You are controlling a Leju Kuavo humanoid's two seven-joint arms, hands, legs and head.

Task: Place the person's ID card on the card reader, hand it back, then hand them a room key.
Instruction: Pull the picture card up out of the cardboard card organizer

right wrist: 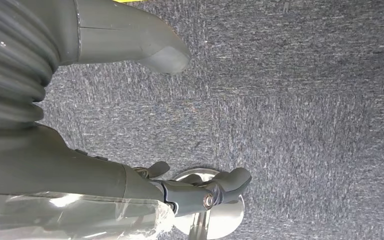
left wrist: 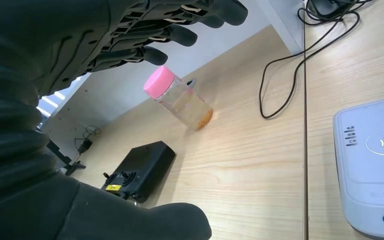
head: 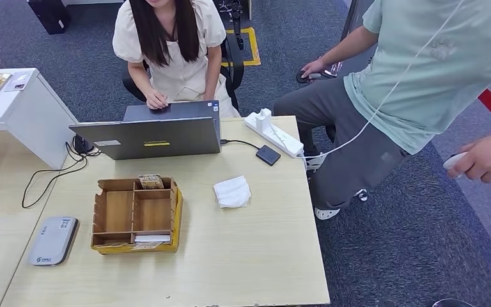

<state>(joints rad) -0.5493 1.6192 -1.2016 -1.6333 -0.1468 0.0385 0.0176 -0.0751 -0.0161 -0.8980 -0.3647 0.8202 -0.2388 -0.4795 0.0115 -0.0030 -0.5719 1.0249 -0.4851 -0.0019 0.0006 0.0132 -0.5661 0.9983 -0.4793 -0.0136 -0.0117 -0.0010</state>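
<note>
The head view looks forward and down from high over the desk (head: 243, 256). The left wrist view sits low and close over the same desk, sharing the card reader (head: 52, 240) (left wrist: 375, 160). The right wrist view faces the carpet (right wrist: 305, 125) closely.

Left hand (left wrist: 130, 35) empty, fingers spread above pink-capped jar (left wrist: 179, 98); card reader (left wrist: 375, 165) nearby

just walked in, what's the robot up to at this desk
Nothing is being handled yet. The left hand hovers empty over the desk near a pink-lidded jar, with the card reader lying bare. The right hand hangs over the carpet. One person types at a laptop; another sits alongside.
</note>
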